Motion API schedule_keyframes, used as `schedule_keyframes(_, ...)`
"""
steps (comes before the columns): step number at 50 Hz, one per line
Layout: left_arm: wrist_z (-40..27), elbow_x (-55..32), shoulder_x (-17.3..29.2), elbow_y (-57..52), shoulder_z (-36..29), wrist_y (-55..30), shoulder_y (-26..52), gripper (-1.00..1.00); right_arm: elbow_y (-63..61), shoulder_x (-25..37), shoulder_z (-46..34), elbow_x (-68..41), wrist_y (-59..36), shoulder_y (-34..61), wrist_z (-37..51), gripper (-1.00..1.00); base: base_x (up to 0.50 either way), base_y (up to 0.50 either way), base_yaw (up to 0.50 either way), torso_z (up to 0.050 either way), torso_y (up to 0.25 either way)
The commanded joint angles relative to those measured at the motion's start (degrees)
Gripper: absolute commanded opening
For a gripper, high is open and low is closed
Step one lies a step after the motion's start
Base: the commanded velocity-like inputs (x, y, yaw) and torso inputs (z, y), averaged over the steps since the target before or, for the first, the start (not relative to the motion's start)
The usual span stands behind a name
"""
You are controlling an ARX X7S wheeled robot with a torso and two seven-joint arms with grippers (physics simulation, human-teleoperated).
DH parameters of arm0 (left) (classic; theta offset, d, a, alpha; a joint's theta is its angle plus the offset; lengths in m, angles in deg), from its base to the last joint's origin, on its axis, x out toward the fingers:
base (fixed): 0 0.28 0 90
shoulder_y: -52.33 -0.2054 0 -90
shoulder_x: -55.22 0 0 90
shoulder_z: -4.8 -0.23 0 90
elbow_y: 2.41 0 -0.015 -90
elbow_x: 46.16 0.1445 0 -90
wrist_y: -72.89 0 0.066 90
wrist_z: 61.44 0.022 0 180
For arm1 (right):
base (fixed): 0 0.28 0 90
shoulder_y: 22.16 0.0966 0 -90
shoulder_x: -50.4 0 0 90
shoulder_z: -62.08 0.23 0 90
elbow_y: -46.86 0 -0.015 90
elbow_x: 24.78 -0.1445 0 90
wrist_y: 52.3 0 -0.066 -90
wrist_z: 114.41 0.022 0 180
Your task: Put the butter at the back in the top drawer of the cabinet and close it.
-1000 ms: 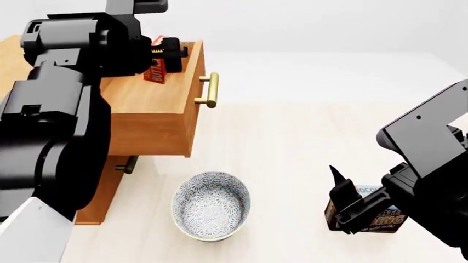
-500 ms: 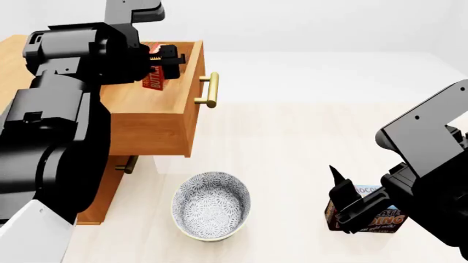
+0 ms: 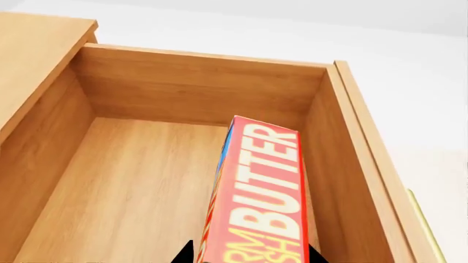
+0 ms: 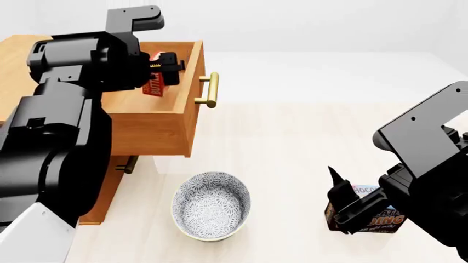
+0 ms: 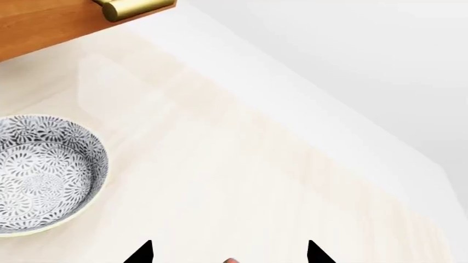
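Over the open top drawer [image 4: 153, 112] of the cabinet [image 4: 109, 192], left gripper [image 4: 166, 68] pinches the butter [image 3: 260, 203] between its fingertips, box inside the drawer near the front wall. Right gripper [image 5: 228, 253] spread apart, holding nothing, near patterned bowl [image 4: 210, 205] and chocolate pudding box [image 4: 380, 219].

1. Head view looks forward and down over both arms, taking in the cabinet [image 4: 157, 118], the bowl [image 4: 210, 205] and the bench [image 4: 292, 148].
2. Left wrist view peers closely into the top drawer [image 3: 146, 181].
3. Right wrist view faces the bench, sharing the bowl [image 5: 45, 172] with the head view.
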Motion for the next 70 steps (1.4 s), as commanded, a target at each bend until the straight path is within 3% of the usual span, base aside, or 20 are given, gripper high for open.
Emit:
schedule_keyframes(1,-0.11,-0.97,0.02,-0.02,1.07,0.07,0.96,-1.00,0.02,-0.06,0.20,-0.06,-0.12,-0.16,0.10,1.00,0.00,0.00,0.00,0.000,0.000)
schedule_keyframes(70,-1.59,-0.84,0.95,-0.02,1.86,2.49,-2.36,-1.00,0.41,-0.80,1.11,-0.63,-0.90,-0.57,0.83,1.00,0.00,0.00,0.00,0.000,0.001)
